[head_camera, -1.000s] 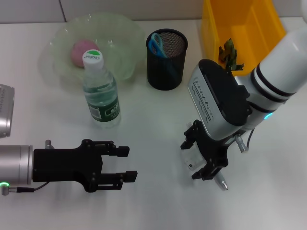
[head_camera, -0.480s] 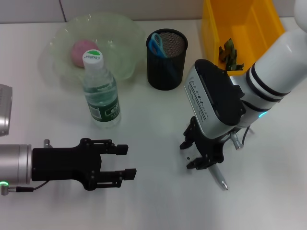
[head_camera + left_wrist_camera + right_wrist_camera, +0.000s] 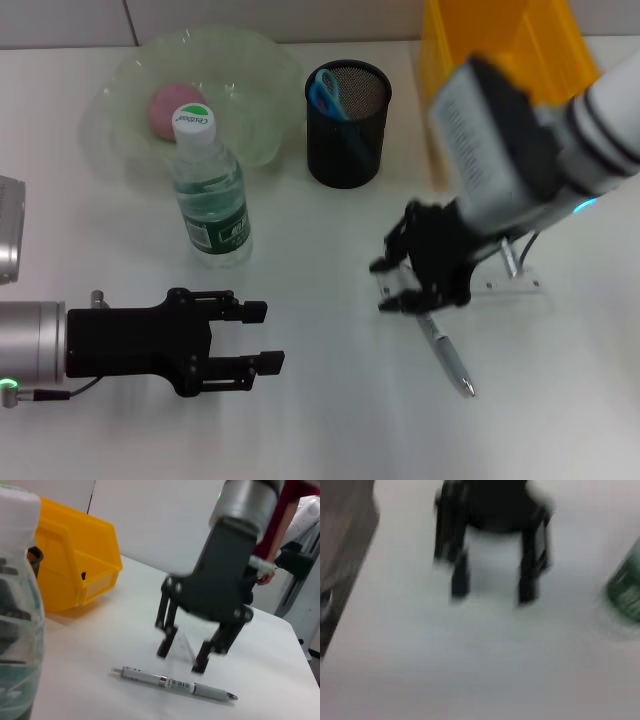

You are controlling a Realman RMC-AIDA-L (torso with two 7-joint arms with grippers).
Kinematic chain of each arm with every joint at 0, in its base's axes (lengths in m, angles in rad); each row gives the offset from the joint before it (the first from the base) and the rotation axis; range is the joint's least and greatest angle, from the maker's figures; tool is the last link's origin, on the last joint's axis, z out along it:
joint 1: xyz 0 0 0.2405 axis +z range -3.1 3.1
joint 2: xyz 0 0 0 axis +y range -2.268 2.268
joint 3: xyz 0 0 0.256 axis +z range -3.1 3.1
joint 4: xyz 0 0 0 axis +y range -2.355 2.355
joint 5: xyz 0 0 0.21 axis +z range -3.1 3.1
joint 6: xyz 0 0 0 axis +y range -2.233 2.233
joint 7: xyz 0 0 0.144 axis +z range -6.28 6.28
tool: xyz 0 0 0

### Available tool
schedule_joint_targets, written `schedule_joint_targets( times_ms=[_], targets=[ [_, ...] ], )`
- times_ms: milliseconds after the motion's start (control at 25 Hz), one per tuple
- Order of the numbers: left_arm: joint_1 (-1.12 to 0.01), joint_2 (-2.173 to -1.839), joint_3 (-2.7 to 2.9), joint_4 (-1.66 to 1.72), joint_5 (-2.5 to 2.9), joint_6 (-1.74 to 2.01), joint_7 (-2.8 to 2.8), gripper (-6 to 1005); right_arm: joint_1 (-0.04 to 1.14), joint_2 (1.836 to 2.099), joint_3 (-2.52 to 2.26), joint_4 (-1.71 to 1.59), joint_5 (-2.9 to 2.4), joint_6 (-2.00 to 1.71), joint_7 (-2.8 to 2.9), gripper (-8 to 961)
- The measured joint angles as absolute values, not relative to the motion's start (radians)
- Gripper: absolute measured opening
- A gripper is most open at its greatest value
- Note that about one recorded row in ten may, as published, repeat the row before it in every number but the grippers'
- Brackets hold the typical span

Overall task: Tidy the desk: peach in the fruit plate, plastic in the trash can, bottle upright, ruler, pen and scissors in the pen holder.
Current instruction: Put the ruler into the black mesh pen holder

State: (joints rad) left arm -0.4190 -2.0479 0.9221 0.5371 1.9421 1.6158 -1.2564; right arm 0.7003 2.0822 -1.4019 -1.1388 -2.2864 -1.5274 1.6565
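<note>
Toward the far left corner, the peach (image 3: 165, 108) sits in the fruit plate (image 3: 255, 70), bottle (image 3: 208, 190) upright beside it; scissors (image 3: 325, 92) are in the pen holder (image 3: 347, 125). I judge the pen (image 3: 446, 356) remains, near the right edge. Right gripper (image 3: 408, 288) lifts above the pen, holding the clear ruler. Left gripper (image 3: 262, 340) idles released near the front edge.

1. Peach (image 3: 165, 108): pink, in the translucent fruit plate (image 3: 125, 135), behind the bottle.
2. Bottle (image 3: 208, 190): upright, green label, white cap.
3. Scissors (image 3: 325, 93): blue handles, in the black mesh pen holder (image 3: 347, 135), right of the bottle.
4. Pen (image 3: 446, 356): silver, flat on the desk.
5. Clear ruler (image 3: 510, 286): held in the right gripper, above the pen.
6. Yellow trash can (image 3: 480, 45): right of the pen holder.
</note>
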Motion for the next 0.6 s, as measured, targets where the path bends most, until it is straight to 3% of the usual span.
schedule_joint_targets(
  times_ms=[360,600],
  targets=[
    [-0.419,-2.047,0.910,0.542,1.942,1.617,-1.252,680,0.595,2.079,-1.004,-1.232,-1.936,-1.560,1.629,383],
    [-0.421,-2.050,0.877,0.542,1.942,1.618,-1.236,680,0.561,2.082,-0.918,-0.908,-1.402,-1.376,1.360,386]
  ],
)
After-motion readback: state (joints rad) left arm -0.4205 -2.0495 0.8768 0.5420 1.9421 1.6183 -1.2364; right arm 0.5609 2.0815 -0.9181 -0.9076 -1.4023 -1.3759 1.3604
